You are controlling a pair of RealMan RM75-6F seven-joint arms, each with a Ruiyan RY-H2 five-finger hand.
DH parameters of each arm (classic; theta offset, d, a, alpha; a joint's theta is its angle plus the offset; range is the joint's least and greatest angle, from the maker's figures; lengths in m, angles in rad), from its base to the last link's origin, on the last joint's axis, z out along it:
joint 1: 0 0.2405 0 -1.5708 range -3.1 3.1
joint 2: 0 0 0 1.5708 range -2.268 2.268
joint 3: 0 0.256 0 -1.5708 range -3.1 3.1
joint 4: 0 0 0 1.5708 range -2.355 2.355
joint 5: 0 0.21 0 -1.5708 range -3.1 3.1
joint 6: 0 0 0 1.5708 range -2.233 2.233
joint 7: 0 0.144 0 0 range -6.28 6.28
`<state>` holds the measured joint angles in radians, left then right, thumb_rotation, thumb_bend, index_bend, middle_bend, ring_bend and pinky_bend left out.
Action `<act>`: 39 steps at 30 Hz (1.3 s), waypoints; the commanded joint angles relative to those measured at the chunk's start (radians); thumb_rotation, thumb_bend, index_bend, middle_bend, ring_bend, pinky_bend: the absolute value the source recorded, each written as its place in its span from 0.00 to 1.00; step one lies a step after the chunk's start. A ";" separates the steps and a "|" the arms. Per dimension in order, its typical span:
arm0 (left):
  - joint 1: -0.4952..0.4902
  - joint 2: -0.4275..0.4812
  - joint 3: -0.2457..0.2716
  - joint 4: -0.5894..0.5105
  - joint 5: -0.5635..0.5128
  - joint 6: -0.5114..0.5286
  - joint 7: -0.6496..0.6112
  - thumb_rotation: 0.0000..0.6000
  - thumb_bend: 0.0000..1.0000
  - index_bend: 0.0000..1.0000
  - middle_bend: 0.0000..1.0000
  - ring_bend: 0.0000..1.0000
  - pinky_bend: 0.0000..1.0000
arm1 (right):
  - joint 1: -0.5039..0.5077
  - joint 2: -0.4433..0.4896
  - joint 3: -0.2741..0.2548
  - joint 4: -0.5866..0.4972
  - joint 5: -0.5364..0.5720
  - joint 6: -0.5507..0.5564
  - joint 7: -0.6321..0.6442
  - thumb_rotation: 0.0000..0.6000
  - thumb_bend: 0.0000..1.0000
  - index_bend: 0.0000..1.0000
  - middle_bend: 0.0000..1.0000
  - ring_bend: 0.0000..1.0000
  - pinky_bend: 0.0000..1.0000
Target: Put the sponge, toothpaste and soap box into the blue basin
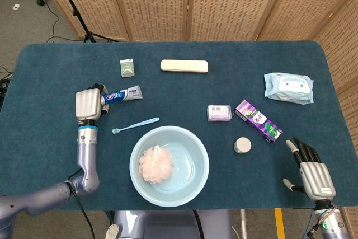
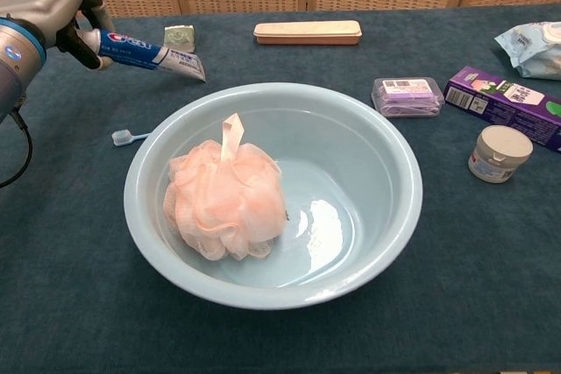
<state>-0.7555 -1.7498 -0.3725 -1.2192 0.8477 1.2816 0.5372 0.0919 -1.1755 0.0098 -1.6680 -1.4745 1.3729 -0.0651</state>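
Your left hand [image 1: 88, 104] grips the toothpaste [image 1: 124, 94] by its cap end, clear of the table [image 1: 235, 60].
The fingers of that hand are curled round the tube, which slants down from the hand toward the far-left rim of the basin [image 2: 399, 216] in the chest view, its crimped end lowest and free. Your right hand [image 1: 313, 173] lies near the front right corner of the table, palm down, fingers apart, holding nothing and touching none of the objects. The sponge [image 2: 224, 201], a pink mesh puff, sits inside the basin on its left side. The soap box [image 1: 219, 112], clear with a purple bar, rests on the table just right of the basin, beside the purple carton [image 1: 258, 121]. A toothbrush [image 1: 135, 125] lies on the table between your left hand and the basin.
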 commanded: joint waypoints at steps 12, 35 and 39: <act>0.024 0.131 -0.046 -0.264 0.098 0.104 0.020 1.00 0.43 0.80 0.45 0.52 0.53 | -0.006 0.004 -0.006 -0.010 -0.020 0.016 0.001 1.00 0.21 0.00 0.00 0.00 0.07; -0.014 0.162 -0.061 -0.577 0.225 0.187 0.083 1.00 0.43 0.80 0.45 0.52 0.53 | -0.010 0.015 -0.006 -0.015 -0.029 0.026 0.024 1.00 0.21 0.00 0.00 0.00 0.07; -0.024 0.154 -0.048 -0.655 0.260 0.203 0.113 1.00 0.43 0.80 0.45 0.52 0.53 | -0.011 0.018 -0.006 -0.016 -0.034 0.031 0.031 1.00 0.21 0.00 0.00 0.00 0.07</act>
<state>-0.7711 -1.5903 -0.4282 -1.8385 1.0851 1.4725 0.6304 0.0807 -1.1574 0.0037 -1.6838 -1.5079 1.4038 -0.0341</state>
